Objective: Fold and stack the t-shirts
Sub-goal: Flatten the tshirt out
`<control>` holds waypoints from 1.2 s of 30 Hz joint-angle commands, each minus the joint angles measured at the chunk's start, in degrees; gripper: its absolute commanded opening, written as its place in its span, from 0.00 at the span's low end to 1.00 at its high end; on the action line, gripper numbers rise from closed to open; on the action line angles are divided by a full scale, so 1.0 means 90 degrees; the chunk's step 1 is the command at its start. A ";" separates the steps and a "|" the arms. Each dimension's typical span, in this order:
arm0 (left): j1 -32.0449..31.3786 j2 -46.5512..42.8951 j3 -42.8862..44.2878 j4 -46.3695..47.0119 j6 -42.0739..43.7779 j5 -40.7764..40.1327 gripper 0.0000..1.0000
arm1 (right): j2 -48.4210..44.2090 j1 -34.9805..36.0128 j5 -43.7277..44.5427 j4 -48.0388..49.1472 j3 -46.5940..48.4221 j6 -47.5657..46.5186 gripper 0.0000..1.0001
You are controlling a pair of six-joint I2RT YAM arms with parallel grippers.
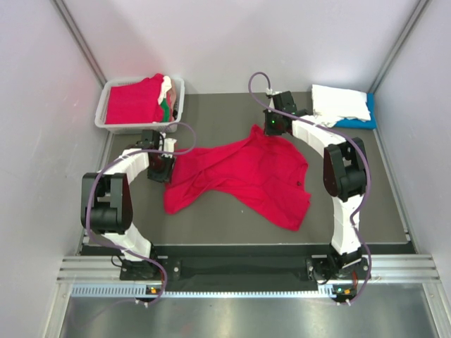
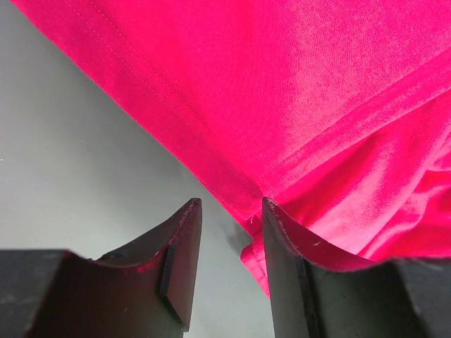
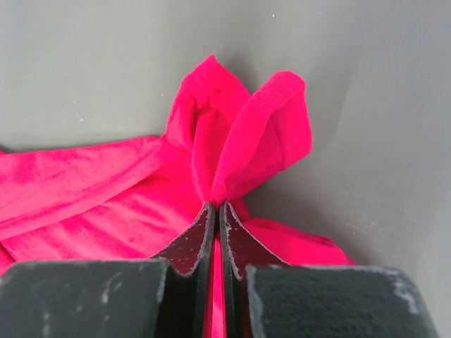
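A red t-shirt (image 1: 246, 176) lies spread and rumpled across the grey table (image 1: 373, 204). The right gripper (image 3: 216, 205) has its 2 fingers pressed together on a bunched fold at the shirt's far edge. The left gripper (image 2: 229, 204) sits at the shirt's left hem with fingers partly apart, bare table showing between them. At far left a plastic tub (image 1: 113, 128) holds more red cloth (image 1: 134, 105) — at far right, white and blue shirts (image 1: 342, 105) lie stacked.

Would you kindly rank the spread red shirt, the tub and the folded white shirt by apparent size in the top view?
Largest to smallest: spread red shirt, tub, folded white shirt.
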 commanded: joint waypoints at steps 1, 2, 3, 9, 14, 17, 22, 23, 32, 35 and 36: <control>-0.0029 -0.0160 0.0046 0.0089 -0.0090 -0.0012 0.44 | -0.0377 -0.0035 -0.0060 0.0205 0.0053 0.0057 0.00; -0.0039 -0.0179 0.0027 0.0089 -0.0080 -0.0012 0.44 | -0.0377 -0.0035 -0.0060 0.0215 0.0043 0.0048 0.00; -0.0039 -0.0180 0.0017 0.0098 -0.0070 -0.0022 0.44 | -0.0377 -0.0035 -0.0060 0.0205 0.0043 0.0057 0.00; -0.0058 -0.0111 0.0026 0.0089 -0.0060 -0.0032 0.44 | -0.0368 -0.0026 -0.0079 0.0205 0.0063 0.0067 0.00; -0.0088 0.0006 -0.0013 0.0147 -0.0070 -0.0071 0.43 | -0.0378 -0.0026 -0.0070 0.0196 0.0082 0.0058 0.00; -0.0088 0.0006 -0.0003 0.0176 -0.0070 -0.0080 0.43 | -0.0387 -0.0026 -0.0070 0.0195 0.0092 0.0058 0.00; -0.0088 0.0113 -0.0013 0.0206 -0.0060 -0.0149 0.43 | -0.0387 -0.0035 -0.0070 0.0176 0.0092 0.0057 0.00; -0.0088 0.0133 -0.0013 0.0225 -0.0060 -0.0159 0.43 | -0.0397 -0.0026 -0.0070 0.0176 0.0102 0.0057 0.00; -0.0088 0.0152 0.0046 0.0255 -0.0109 -0.0149 0.24 | -0.0446 -0.0035 -0.0060 0.0166 0.0063 0.0038 0.00; -0.0088 0.0074 0.0075 0.0206 -0.0129 -0.0129 0.24 | -0.0446 -0.0026 -0.0060 0.0157 0.0072 0.0038 0.00; -0.0097 0.0055 0.0085 0.0206 -0.0109 -0.0120 0.24 | -0.0446 -0.0035 -0.0060 0.0176 0.0082 0.0038 0.00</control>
